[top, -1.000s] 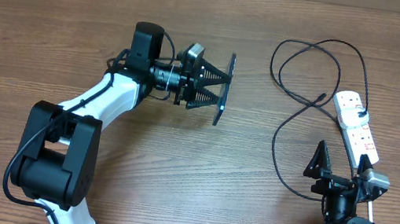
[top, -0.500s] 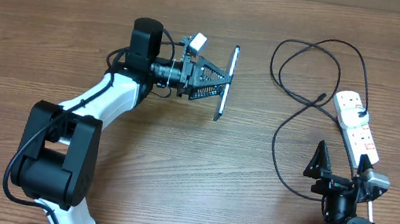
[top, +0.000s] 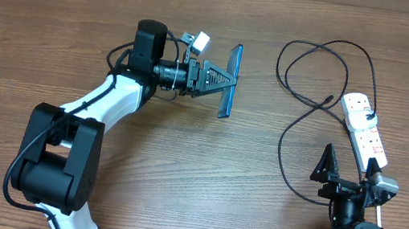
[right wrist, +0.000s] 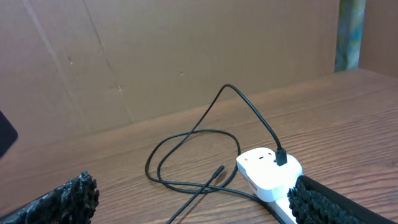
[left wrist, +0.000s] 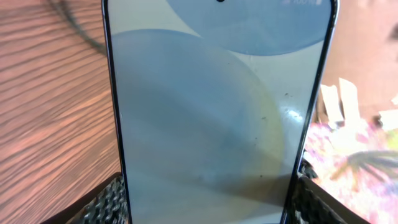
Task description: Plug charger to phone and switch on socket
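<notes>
Left claw [top: 221,79] is clamped on the phone [top: 232,70], which is held up in the air above the wooden table [top: 39,25]. A second ago the phone was seen leaning, with only its thin dark edge shown from above. Now it has been turned, and a strip of blue screen can be seen. In the left wrist view the phone [left wrist: 217,124] fills about half the picture, with a dark finger [left wrist: 106,202] pressed at its side. It is judged that the phone is being made ready so the cable can be pushed in. Which end has the hole cannot be told.

Further right, the charger cable [top: 310,57] is lying in big loops that cross over each other. Nothing has been moved there. Its connector tip [top: 327,98] is resting on the table, well apart from the phone, so the plugging-in is not done yet. The plug adapter [top: 359,112] is already stuck into the power strip [top: 366,132]. The switches are too small to be read.

Last comes the right claw [top: 350,170], which is spread apart with nothing held and has not been moved. From its own camera the tip [right wrist: 217,169] is seen just beside the power strip [right wrist: 267,171], with a cardboard wall [right wrist: 155,56] behind. The tip is tiny and a loop is lying close to it, so a wrong grab could be made there.
</notes>
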